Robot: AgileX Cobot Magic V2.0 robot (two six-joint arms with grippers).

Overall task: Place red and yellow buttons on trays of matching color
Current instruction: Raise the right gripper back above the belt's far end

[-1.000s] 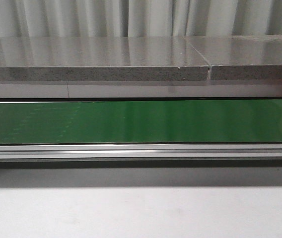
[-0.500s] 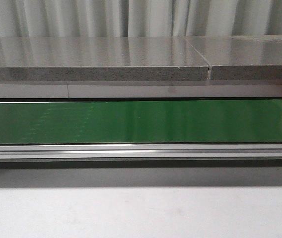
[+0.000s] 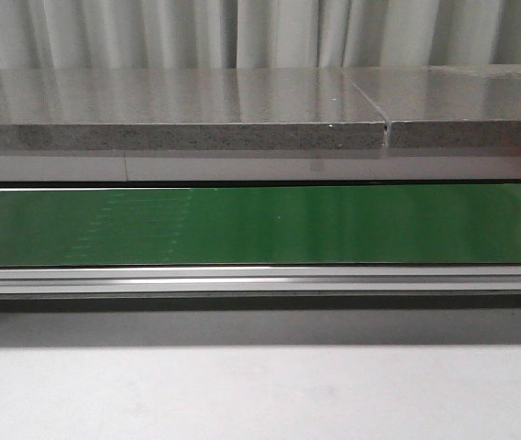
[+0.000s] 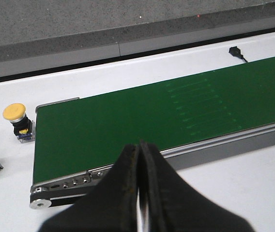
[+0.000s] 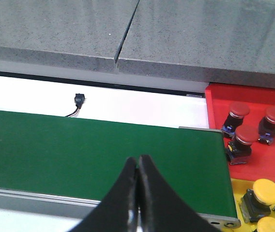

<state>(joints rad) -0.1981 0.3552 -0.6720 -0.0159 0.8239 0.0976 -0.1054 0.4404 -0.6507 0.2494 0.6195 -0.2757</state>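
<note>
Your left gripper is pinched closed, holding nothing; the yellow mushroom-capped push button stands upright on the white table just off the green conveyor belt's end, nearer this arm.

no readable text, labels, brands, numbers or signs anywhere

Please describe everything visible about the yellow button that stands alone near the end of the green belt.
The yellow button has a round, domed yellow cap, plastic by its look, on a black body with a small yellow and bluish base. It stands upright on the white table, just off the end of the green belt, apart from it. Nothing grips it; the left gripper is away, jaws closed.
</note>
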